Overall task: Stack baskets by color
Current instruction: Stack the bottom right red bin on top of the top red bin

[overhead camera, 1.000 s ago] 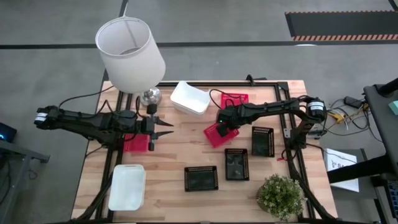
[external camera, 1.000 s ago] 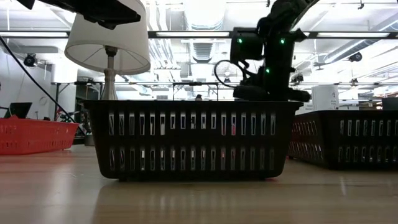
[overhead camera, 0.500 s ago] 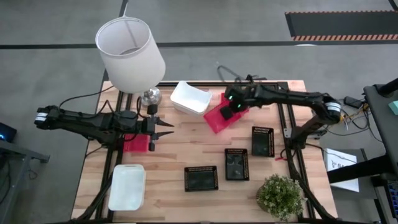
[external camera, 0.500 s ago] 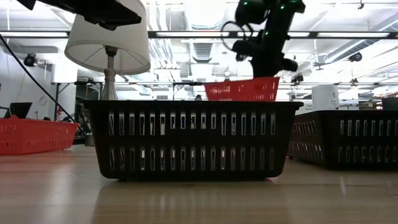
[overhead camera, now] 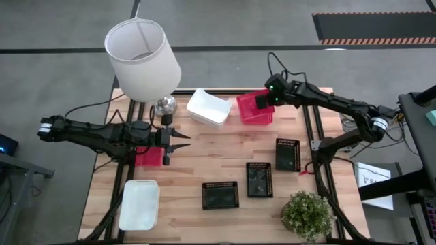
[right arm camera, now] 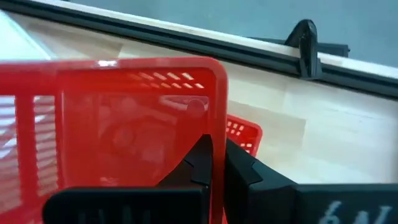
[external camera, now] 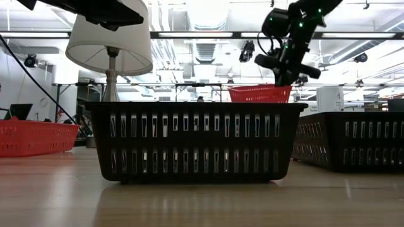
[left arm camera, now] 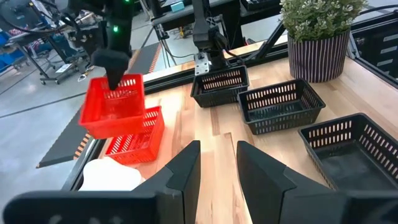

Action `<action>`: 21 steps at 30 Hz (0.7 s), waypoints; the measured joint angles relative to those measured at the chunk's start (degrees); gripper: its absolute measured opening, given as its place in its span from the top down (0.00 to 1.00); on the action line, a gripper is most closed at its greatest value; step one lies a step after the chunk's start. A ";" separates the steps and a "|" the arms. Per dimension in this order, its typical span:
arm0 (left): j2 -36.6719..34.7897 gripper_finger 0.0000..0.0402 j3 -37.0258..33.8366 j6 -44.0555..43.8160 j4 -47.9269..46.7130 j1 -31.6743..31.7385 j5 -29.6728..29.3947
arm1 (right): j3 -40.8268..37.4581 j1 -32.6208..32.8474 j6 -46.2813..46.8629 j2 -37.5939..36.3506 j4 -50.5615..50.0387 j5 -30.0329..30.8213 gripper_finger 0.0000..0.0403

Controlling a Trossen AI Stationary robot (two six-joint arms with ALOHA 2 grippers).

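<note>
Judged from how things lie, the sorting is barely begun. The right tool (overhead camera: 262, 102) is clamped shut on the rim of a red basket (overhead camera: 253, 103), carrying it in the air at about one o'clock on the counter (overhead camera: 204, 153), directly above a second red basket (left arm camera: 138, 135) that sits near the far edge; the left wrist view shows the carried one hanging clear of the one below, not yet nested. A third red basket (overhead camera: 146, 156) lies at nine o'clock, partly hidden under the left tool (overhead camera: 184, 139), which hovers over the counter with its fingers part open and nothing between them. The three black baskets stand apart, unstacked: one (overhead camera: 220, 194) at six o'clock, one (overhead camera: 259, 179) just right of it, one (overhead camera: 287, 154) at three o'clock. One white basket (overhead camera: 208, 107) sits at twelve o'clock beside the red pair, and another (overhead camera: 139, 204) at seven o'clock hard by the near-left corner; whether a third is nested in either I cannot tell. So, as I judge it, one red stack is about to form and the rest remains. The middle of the counter is open for travel. Tighter spots are the lamp (overhead camera: 143, 58) at eleven o'clock, the potted plant (overhead camera: 308, 215) at five o'clock, and the black rail (right arm camera: 186, 43) along the far edge close behind the red pair.
</note>
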 joint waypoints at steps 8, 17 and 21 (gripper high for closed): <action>0.00 0.78 0.00 -0.01 -0.02 0.00 0.00 | -4.30 -3.37 3.57 0.05 1.92 -0.34 0.98; 0.00 0.78 0.00 0.00 0.09 0.00 0.00 | -7.51 -3.41 5.73 0.05 7.02 0.05 0.98; 0.00 0.78 0.00 0.00 0.18 0.00 0.00 | -9.34 -3.41 7.31 0.05 8.33 0.18 0.98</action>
